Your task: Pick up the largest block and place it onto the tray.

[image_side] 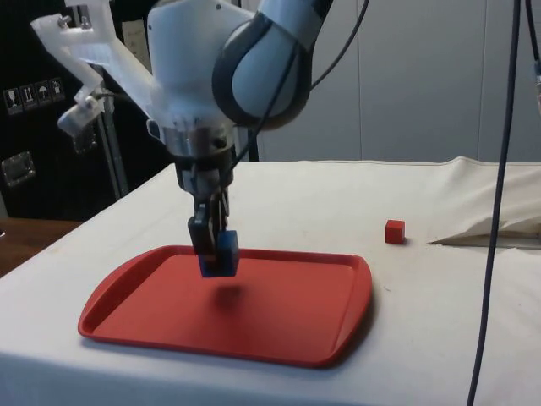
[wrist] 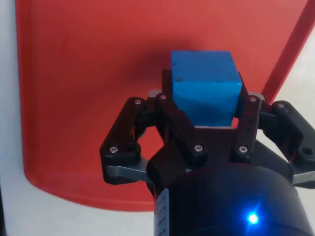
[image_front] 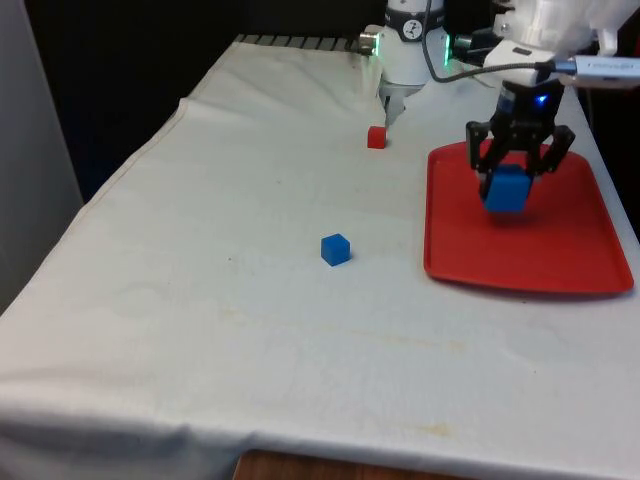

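Gripper [image_front: 509, 185] points straight down off the white arm [image_side: 254, 59], fingers clamped on the large blue block [image_front: 507, 190]; block hangs just above the red tray [image_front: 560, 265], not touching; small blue cube [image_front: 336, 249] and red cube [image_front: 376, 137] sit on the cloth.

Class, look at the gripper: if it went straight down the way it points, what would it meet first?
Most likely the red tray: the gripper points down, holding the large blue block just above it.

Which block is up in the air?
The big blue block, held in the gripper above the red tray. The small blue block and the little red block both sit on the white cloth.
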Tool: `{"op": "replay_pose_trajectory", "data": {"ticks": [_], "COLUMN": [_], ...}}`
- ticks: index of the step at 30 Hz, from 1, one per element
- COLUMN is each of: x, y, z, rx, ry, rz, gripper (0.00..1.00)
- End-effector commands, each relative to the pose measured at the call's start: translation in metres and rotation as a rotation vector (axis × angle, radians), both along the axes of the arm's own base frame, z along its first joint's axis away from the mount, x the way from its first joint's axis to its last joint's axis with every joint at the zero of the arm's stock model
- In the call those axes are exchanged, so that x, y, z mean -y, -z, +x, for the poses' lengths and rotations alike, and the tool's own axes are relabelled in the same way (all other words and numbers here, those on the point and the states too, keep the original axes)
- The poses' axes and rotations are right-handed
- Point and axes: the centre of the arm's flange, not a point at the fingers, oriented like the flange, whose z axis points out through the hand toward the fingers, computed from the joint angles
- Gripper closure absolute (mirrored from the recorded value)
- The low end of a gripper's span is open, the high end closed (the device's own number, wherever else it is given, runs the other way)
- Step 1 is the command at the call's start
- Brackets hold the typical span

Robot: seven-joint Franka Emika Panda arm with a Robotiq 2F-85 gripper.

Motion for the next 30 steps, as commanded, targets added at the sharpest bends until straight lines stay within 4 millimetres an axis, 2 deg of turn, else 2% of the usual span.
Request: {"op": "replay_pose_trajectory", "data": {"ticks": [1,18,19,21,22,25,26,27,29,30], "x": [-0.001,-0.003,-0.002,-0.002,-0.003,0.0,-0.003,-0.003,-0.003,-0.003], "y": [0.006,0.038,0.039,0.041,0.042,0.045,0.044,0.044,0.045,0.045], "z": [-0.001,-0.002,-0.002,-0.002,-0.002,-0.002,-0.002,-0.002,-0.002,-0.002], "rx": [0.007,0.01,0.009,0.007,0.007,0.005,0.009,0.009,0.008,0.008], "ry": [0.001,0.014,0.016,0.016,0.016,0.021,0.016,0.017,0.017,0.017], "rz": [0.011,0.058,0.06,0.063,0.065,0.047,0.067,0.068,0.068,0.068], "gripper": [1.0,0.98,0.93,0.74,0.55,0.24,0.24,0.09,0.0,0.0]}}
